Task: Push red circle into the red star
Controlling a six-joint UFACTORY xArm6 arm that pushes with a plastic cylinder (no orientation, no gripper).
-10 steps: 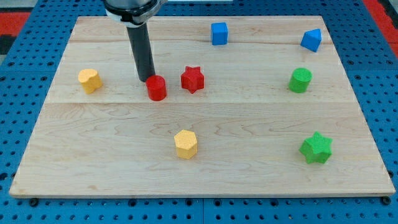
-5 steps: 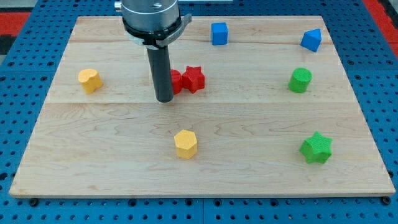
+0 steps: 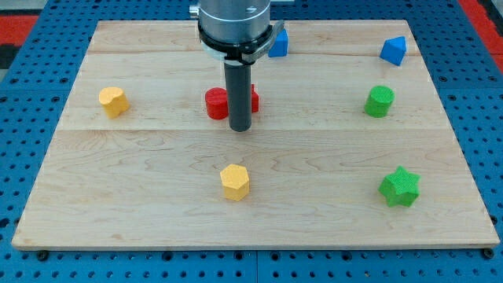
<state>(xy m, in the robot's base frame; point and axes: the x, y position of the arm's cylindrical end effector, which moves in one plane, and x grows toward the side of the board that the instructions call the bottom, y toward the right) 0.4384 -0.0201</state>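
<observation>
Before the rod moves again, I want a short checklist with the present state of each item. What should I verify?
1. Red circle visible: ok, at the rod's left in the view.
2. Red star visible: not ok, mostly hidden behind the rod.
3. Circle touching star: cannot tell, the rod covers the place where they meet.
4. My tip behind the circle for a push: not ok, it sits below and right of the circle.
5. Yellow block away from the pair: ok.
</observation>
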